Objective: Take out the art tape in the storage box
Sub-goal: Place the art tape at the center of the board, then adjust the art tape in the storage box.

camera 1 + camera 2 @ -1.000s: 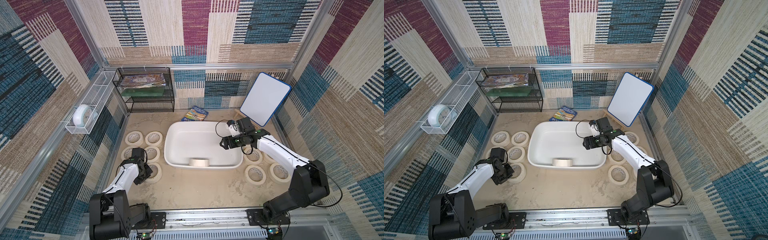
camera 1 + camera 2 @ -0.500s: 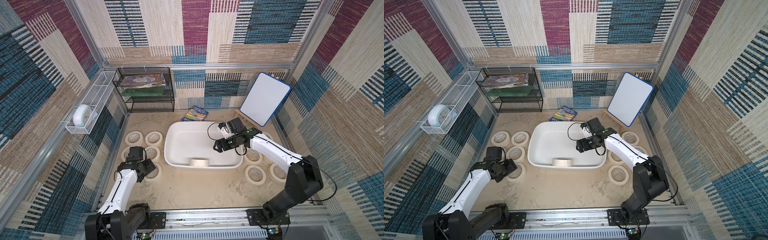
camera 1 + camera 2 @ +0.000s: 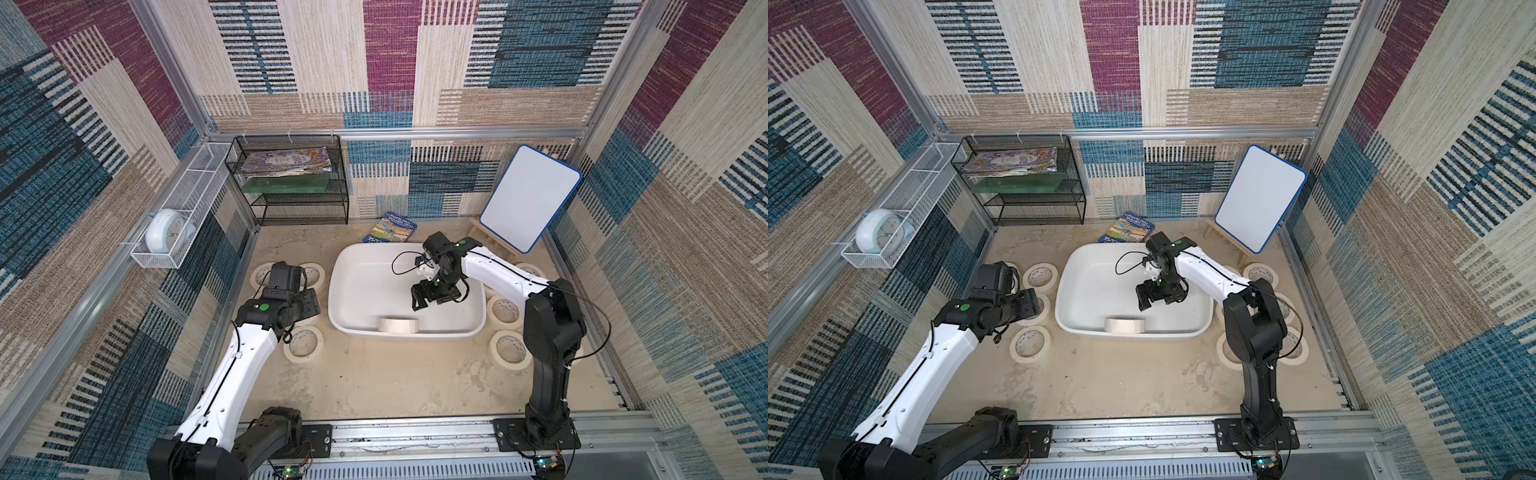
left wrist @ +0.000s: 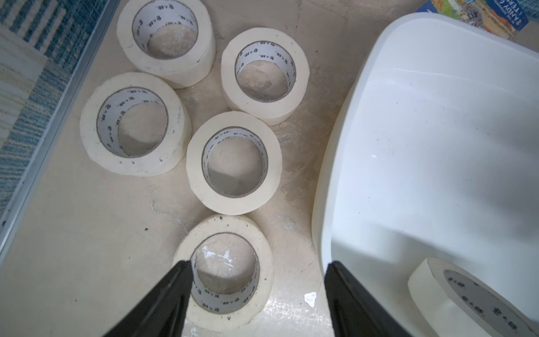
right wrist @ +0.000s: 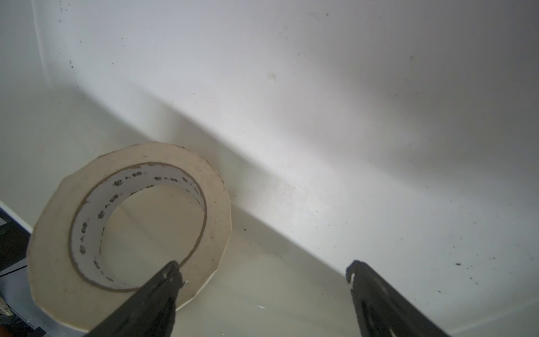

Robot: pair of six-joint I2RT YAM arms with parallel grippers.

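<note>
The white storage box (image 3: 341, 266) (image 3: 1068, 266) sits mid-table. One cream art tape roll (image 3: 397, 325) (image 3: 1124, 325) stands on edge against the box's near wall. My right gripper (image 3: 419, 302) (image 3: 1144, 301) hangs open inside the box, just behind that roll. In the right wrist view the roll (image 5: 52, 248) lies beside one finger, not between the open jaws of the gripper (image 5: 262, 265). My left gripper (image 3: 309, 307) (image 4: 256, 264) is open above the table left of the box. Nothing is held, and a flat roll (image 4: 186, 253) lies below it.
Several tape rolls lie flat left of the box (image 3: 304, 343) and several more to its right (image 3: 505, 311). At the back are a black wire rack (image 3: 291, 183), a booklet (image 3: 390, 230) and a whiteboard on an easel (image 3: 530, 199). A white wire basket with a clock (image 3: 166, 232) hangs on the left wall.
My left gripper opened, let go of a roll on the table and rose above it. My right gripper moved from the box's right rim to inside the box, nearer the standing roll.
</note>
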